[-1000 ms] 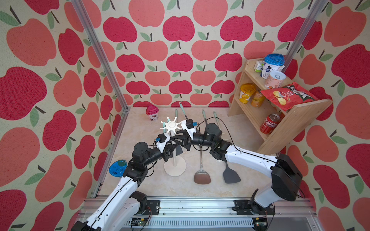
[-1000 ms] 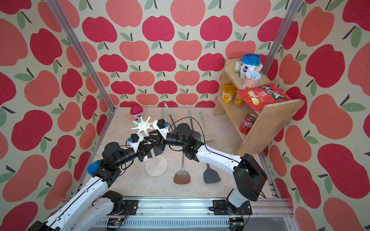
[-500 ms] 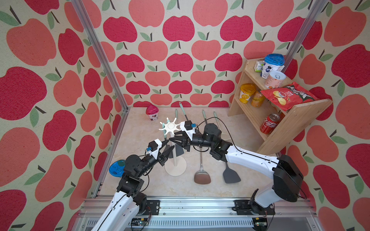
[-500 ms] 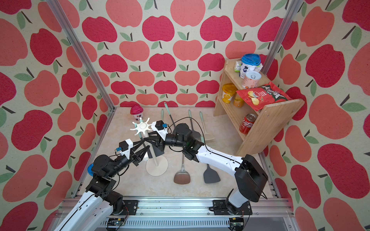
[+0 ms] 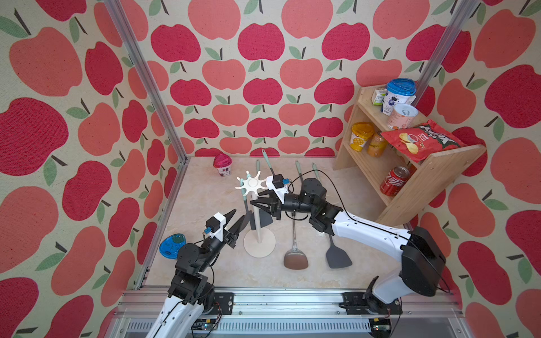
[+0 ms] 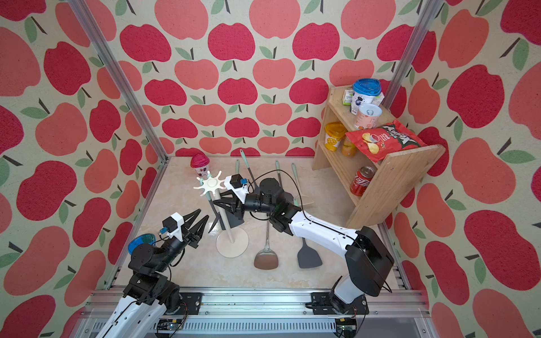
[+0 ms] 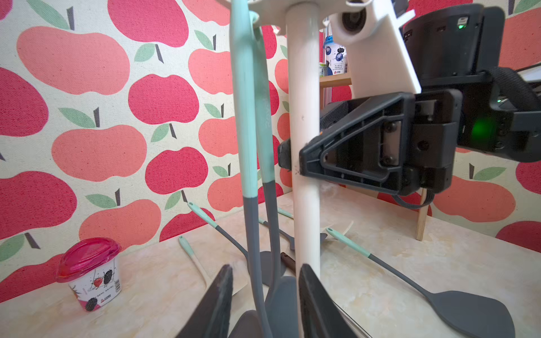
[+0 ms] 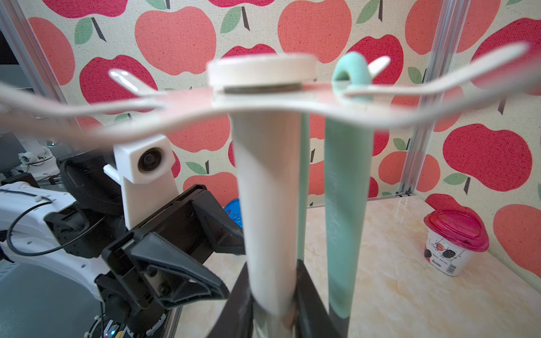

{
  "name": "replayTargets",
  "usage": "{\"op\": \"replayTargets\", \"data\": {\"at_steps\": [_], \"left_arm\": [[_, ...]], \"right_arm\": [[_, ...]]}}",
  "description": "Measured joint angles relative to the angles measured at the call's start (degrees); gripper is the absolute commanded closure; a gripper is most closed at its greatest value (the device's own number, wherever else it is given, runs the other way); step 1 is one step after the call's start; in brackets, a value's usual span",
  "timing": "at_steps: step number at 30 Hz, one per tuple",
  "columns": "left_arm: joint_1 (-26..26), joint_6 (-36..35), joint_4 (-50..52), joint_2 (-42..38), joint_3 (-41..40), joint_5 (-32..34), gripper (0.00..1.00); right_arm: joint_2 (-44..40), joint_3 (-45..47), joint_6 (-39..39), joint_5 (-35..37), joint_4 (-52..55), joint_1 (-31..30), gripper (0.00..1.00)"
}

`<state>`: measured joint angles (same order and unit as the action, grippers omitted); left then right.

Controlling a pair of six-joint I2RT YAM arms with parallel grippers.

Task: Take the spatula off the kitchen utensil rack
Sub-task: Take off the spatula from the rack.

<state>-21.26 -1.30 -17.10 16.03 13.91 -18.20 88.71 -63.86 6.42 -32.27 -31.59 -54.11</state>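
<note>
- The mint-handled, grey-bladed silicone spatula (image 7: 245, 131) hangs by its loop from a hook arm of the cream-white kitchen utensil rack (image 5: 260, 245), just beside a similar second utensil (image 7: 265, 140)
- Expect it to be light, bendy and fairly grippy; take the handle above the blade, then lift until the loop clears the hook
- Your right gripper (image 5: 254, 204) is clamped on the rack's pole; your left gripper (image 5: 239, 213) stands empty, jaws apart, at the hanging blades
- The pole and the second utensil crowd your grip; a metal-bladed turner (image 5: 295, 260) lies near the base, a pink-lidded cup (image 5: 222, 165) well apart
</note>
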Motion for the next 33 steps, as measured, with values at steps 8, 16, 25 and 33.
{"op": "replayTargets", "data": {"at_steps": [8,16,25,33], "left_arm": [[0.0,0.0,-2.6,7.7,0.5,-0.1,0.60],[0.0,-0.1,-6.2,14.8,2.8,-1.4,0.70],[-0.2,-1.0,-9.5,24.2,7.4,-4.4,0.96],[-0.8,-1.2,-9.4,25.0,8.1,-4.7,1.00]], "right_arm": [[-1.0,0.4,0.1,-2.0,1.1,0.6,1.00],[-1.4,0.5,0.2,-3.7,1.8,1.0,1.00],[-1.5,0.8,0.5,-4.3,1.7,1.3,1.00],[-2.6,1.6,0.7,-4.3,2.0,1.6,1.00]]}}
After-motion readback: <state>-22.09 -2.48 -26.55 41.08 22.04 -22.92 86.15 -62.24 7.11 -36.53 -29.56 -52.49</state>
